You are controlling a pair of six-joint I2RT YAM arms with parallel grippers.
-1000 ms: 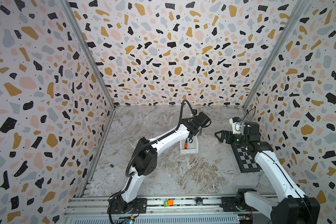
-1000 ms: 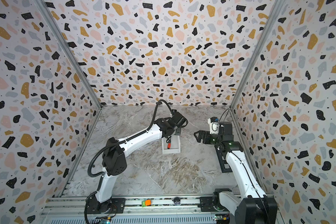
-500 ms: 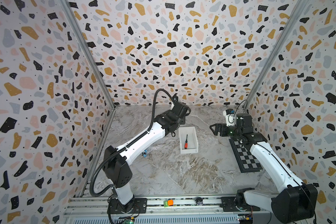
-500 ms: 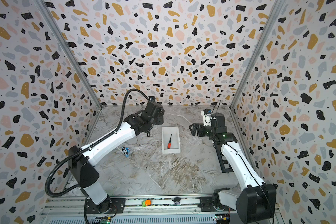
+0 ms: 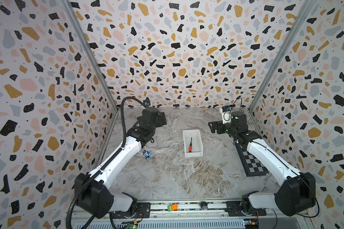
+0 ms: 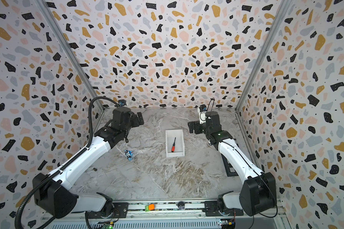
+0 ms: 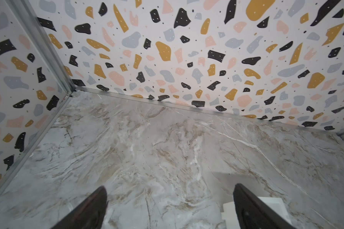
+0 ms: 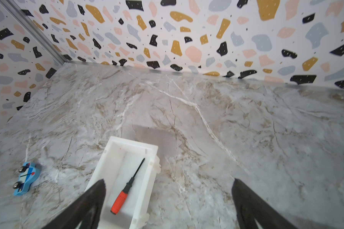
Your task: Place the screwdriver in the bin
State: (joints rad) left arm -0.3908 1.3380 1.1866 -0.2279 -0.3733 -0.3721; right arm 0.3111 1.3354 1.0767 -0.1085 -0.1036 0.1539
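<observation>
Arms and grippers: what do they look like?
Both arms have white link shells and bulky black joint housings. A ribbed black cable hose runs along the left arm; the right arm has none. The left gripper and right gripper have black, tapered fingers.

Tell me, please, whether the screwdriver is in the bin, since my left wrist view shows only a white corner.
Observer: Yes, the screwdriver lies flat inside the bin.
Operator: Thanks; is the right hand holding anything?
Observer: No, the right hand is open and empty, off to the bin's right.
Operator: Is anything else on the table?
Observer: A blue toy car lies left of the bin.
</observation>
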